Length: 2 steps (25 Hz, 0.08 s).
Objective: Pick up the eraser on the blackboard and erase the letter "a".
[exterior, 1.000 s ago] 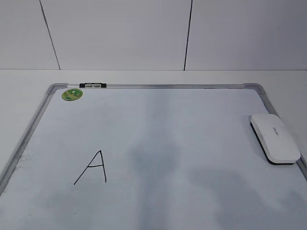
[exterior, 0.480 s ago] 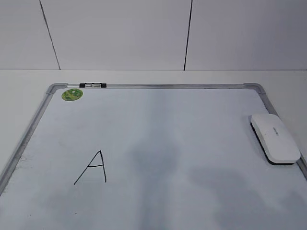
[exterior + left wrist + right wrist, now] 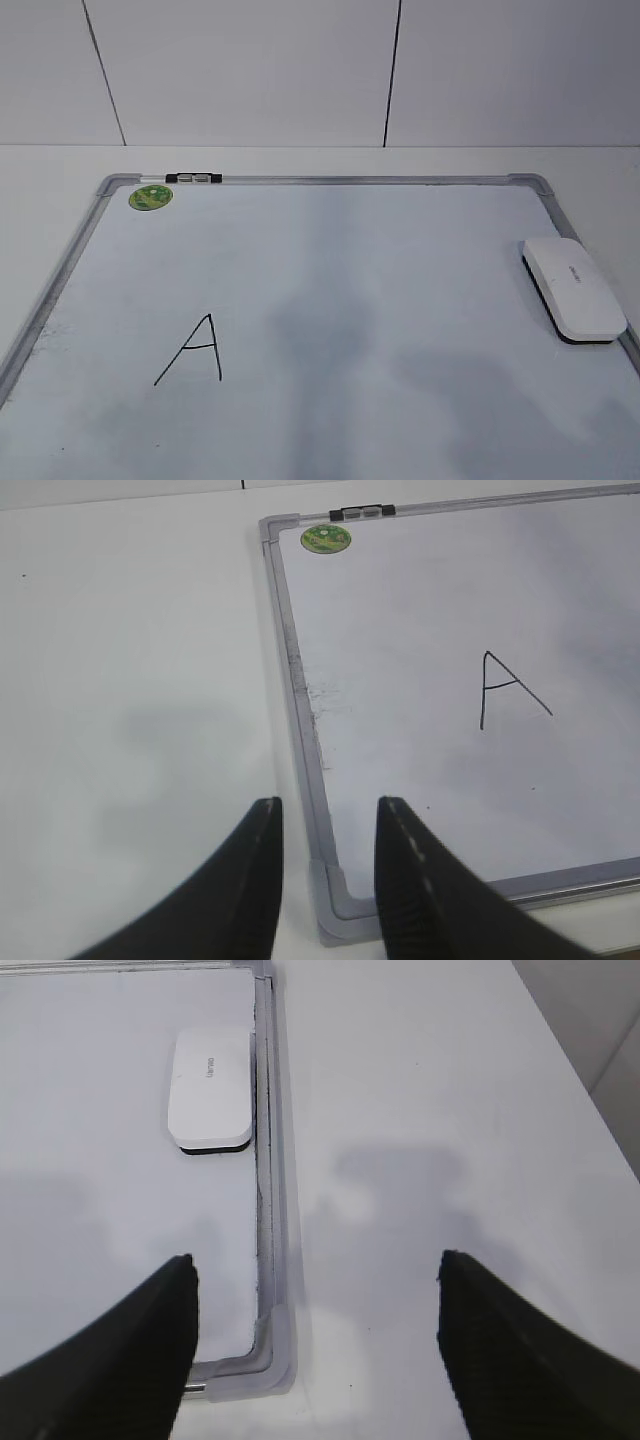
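The blackboard [image 3: 330, 300] runs off the bottom of the exterior view, so its near edge and both near corners are cut off there; the wrist views supply them, the left wrist view showing the near left corner and the right wrist view the near right one. Neither arm appears in the exterior view at all. The only writing visible is an angular capital letter "A" [image 3: 193, 350], on the left half of the board in the exterior view and also seen in the left wrist view [image 3: 510, 688]; no small cursive "a" can be made out in any view. The eraser [image 3: 572, 288] lies flat on the board against its right frame, untouched, and the right wrist view [image 3: 210, 1088] shows its dark underside edge and faint print too small to read. A green sticker [image 3: 150, 197] and a small clip [image 3: 193, 178] sit at the far left corner. The left gripper [image 3: 328, 825] hangs over the near left corner with a narrow gap between its fingers, holding nothing. The right gripper [image 3: 315, 1280] is spread wide and empty above the near right corner, well apart from the eraser.
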{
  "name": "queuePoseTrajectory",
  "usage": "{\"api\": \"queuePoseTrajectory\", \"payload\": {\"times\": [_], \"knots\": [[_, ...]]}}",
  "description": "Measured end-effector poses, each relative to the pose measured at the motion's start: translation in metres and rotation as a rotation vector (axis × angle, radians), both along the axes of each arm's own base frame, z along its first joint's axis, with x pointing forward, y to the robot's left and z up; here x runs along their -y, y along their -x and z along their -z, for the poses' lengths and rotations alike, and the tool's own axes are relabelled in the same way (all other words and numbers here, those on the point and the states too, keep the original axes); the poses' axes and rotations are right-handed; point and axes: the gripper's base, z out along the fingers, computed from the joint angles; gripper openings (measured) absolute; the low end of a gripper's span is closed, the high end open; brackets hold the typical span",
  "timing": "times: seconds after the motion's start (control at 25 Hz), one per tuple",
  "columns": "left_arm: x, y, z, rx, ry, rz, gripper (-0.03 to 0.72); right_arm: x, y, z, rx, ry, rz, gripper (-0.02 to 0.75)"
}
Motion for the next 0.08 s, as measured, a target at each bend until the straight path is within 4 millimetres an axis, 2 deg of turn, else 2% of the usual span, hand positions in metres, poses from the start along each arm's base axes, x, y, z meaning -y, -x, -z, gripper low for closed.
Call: {"api": "queuePoseTrajectory", "payload": {"times": [0.08], "knots": [[0.0000, 0.0000, 0.0000, 0.000, 0.000, 0.000, 0.235, 0.0000, 0.0000, 0.0000, 0.000, 0.000, 0.000, 0.592]]}}
